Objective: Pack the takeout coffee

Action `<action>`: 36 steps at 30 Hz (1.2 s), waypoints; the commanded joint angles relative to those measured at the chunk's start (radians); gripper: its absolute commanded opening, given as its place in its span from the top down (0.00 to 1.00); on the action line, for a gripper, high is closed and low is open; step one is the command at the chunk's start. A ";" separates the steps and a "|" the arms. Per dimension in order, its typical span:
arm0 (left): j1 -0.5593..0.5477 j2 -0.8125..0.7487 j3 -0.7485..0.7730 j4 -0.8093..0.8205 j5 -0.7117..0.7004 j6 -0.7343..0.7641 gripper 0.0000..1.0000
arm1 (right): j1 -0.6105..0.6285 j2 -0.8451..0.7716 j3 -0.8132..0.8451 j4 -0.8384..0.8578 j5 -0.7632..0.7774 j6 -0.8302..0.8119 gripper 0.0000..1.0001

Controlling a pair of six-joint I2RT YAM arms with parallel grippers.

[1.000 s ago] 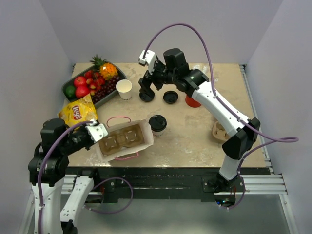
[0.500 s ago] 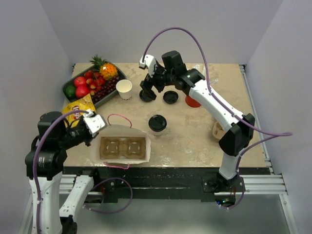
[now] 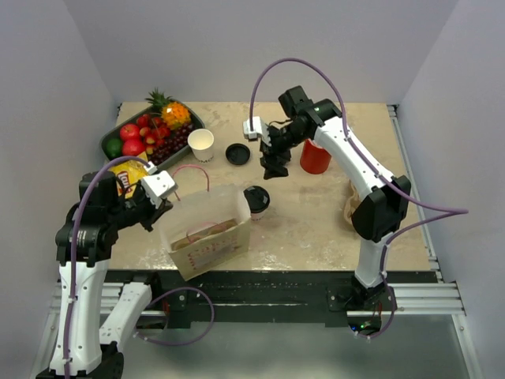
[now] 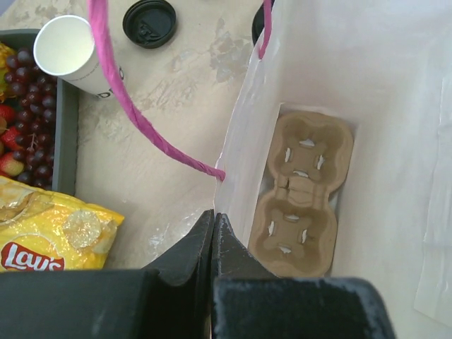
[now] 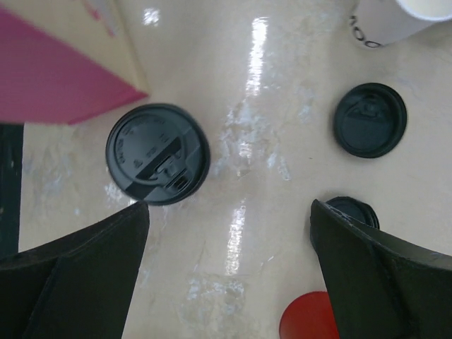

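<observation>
On a beige marbled counter (image 3: pixel 316 229), a white paper bag (image 3: pixel 209 237) with pink handles stands upright at the near edge; the left gripper (image 4: pixel 213 224) has its jaws pressed together on the bag's rim, pinching the paper; the right gripper (image 5: pixel 229 208) hangs over the middle of the counter, jaws spread wide and holding nothing. A grey fruit tray (image 4: pixel 68 141) sits at the far left corner, a yellow Lay's crisp bag (image 4: pixel 49 233) just in front of it; a cardboard cup carrier (image 4: pixel 300 194) lies flat on the bag's floor, both sockets bare. The lidded coffee cup (image 3: pixel 255 199) stands on the counter just beside the bag's right side; an open white paper cup (image 3: pixel 200 144) stands near the tray, a loose black lid (image 3: pixel 237 153) close to its right.
</observation>
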 commanded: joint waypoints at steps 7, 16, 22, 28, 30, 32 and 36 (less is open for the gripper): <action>0.004 0.026 -0.014 0.080 -0.039 -0.046 1.00 | 0.017 0.047 -0.032 -0.280 -0.085 -0.669 0.01; 0.004 0.081 0.010 0.063 -0.054 -0.043 1.00 | 0.050 0.087 -0.072 -0.280 -0.058 -0.794 0.01; 0.004 0.091 0.000 0.065 -0.054 -0.044 1.00 | 0.064 0.075 -0.139 -0.281 -0.033 -0.832 0.01; 0.005 0.075 -0.002 0.061 -0.070 -0.046 1.00 | 0.073 0.076 -0.163 -0.281 -0.024 -0.840 0.01; 0.005 0.068 -0.008 0.057 -0.071 -0.043 1.00 | 0.080 0.082 -0.153 -0.280 -0.029 -0.837 0.01; 0.005 0.066 -0.005 0.049 -0.085 -0.038 1.00 | 0.090 0.096 -0.135 -0.280 -0.044 -0.817 0.01; 0.005 0.055 0.007 -0.007 -0.137 0.034 1.00 | 0.100 0.118 -0.106 -0.280 -0.064 -0.791 0.01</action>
